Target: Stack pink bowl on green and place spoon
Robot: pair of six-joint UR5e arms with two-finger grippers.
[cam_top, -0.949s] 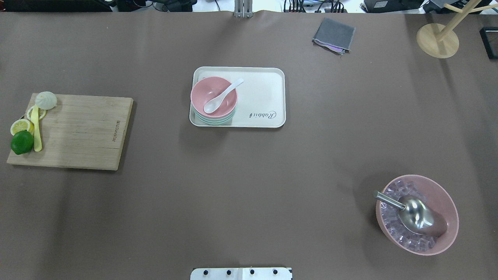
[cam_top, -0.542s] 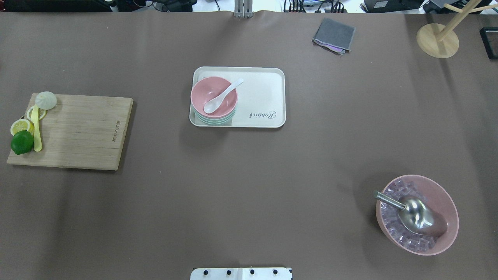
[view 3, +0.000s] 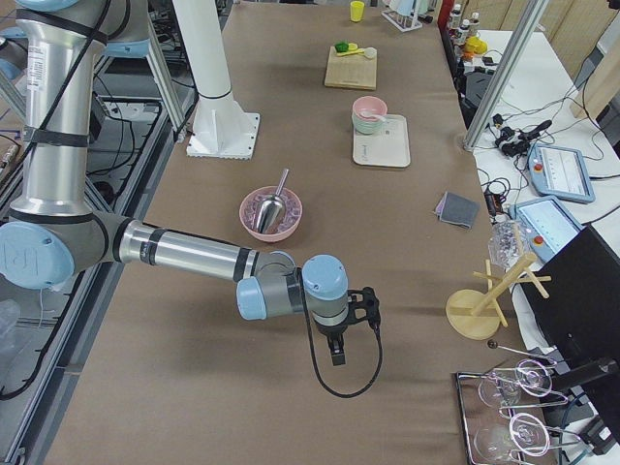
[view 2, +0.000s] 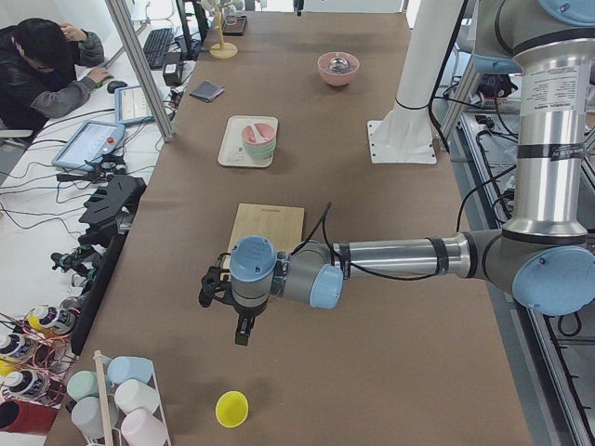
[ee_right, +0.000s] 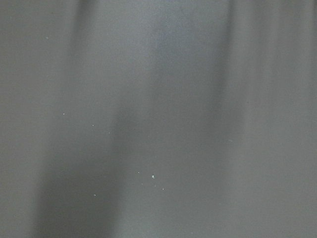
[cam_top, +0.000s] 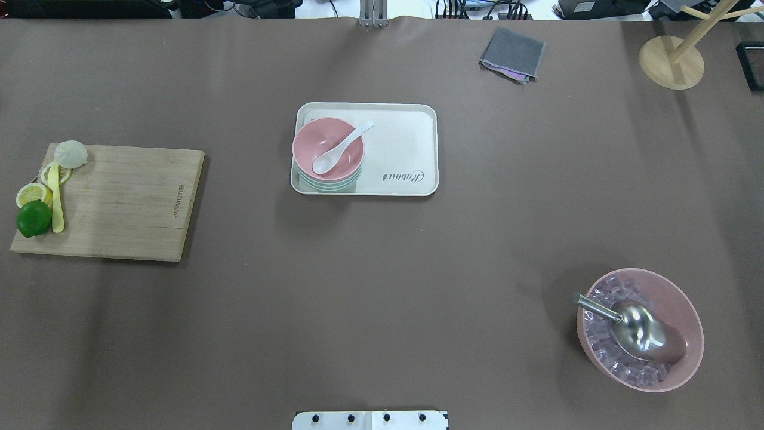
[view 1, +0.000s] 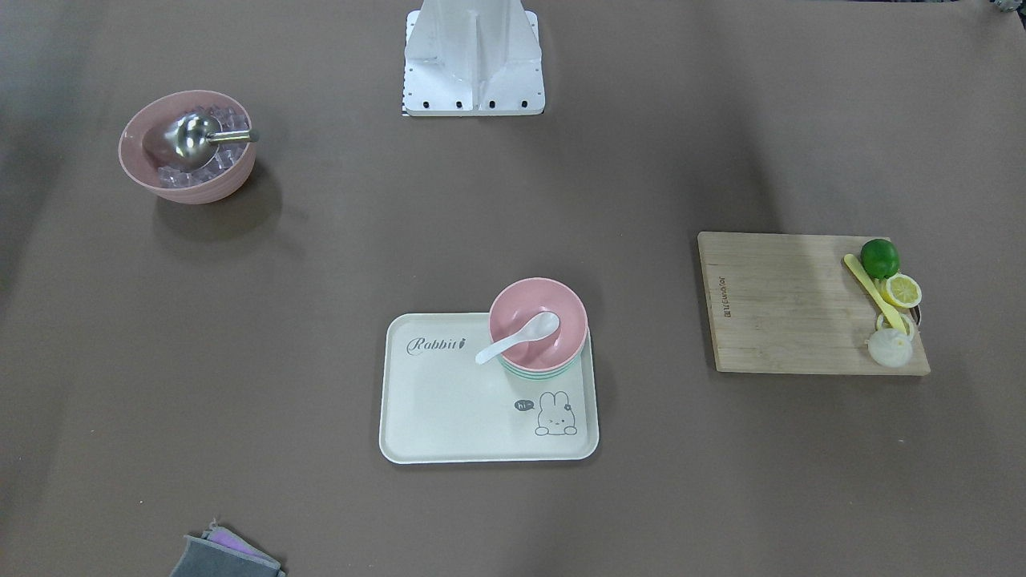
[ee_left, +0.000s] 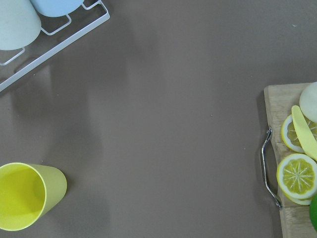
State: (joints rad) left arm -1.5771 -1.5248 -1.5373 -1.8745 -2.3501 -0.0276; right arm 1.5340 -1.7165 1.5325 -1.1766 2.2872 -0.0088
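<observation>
Near the middle of the table, a bit toward the far edge, I see the pink bowl [cam_top: 313,143] sitting inside the green bowl [cam_top: 331,184] on the white tray [cam_top: 412,140]. The white spoon [cam_top: 339,148] lies in the pink bowl, and its handle pokes out over the rim. My left gripper [view 2: 240,328] hangs over the table's left end, near a yellow cup [view 2: 231,408]. My right gripper [view 3: 336,352] hangs over the right end. Both are holding nothing, but I cannot tell if either one is open or closed. A cutting board [cam_top: 119,203] lies by the left edge. A big ice bowl [cam_top: 681,303] sits near the right edge.
</observation>
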